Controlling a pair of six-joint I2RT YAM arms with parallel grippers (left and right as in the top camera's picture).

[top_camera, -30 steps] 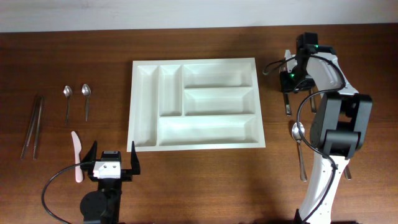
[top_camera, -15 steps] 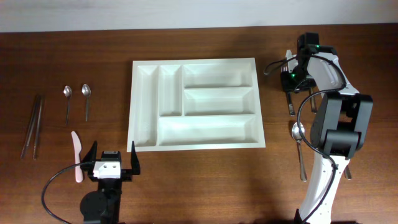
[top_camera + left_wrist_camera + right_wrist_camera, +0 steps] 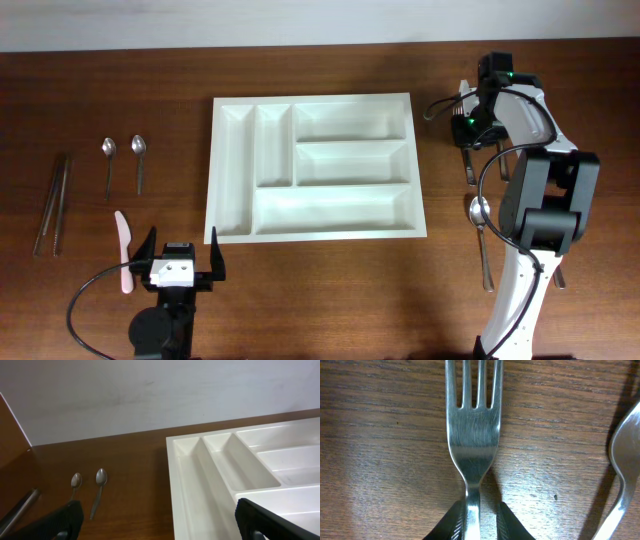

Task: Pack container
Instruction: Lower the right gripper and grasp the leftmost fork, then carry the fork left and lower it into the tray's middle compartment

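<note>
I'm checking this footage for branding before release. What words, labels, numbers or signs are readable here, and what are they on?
No text is readable in any view.
White cutlery tray: plain, no brand or marking seen.
Fork: no stamp on the part shown.
Right arm: only small green lights, no lettering.

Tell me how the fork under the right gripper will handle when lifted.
The fork looks like polished metal, so probably stiff, and possibly slippery in the right gripper. Its fingers flank the narrow neck near the tines, so the handle end may tip down once raised. It lies flat on the wooden table, so rolling seems unlikely.
</note>
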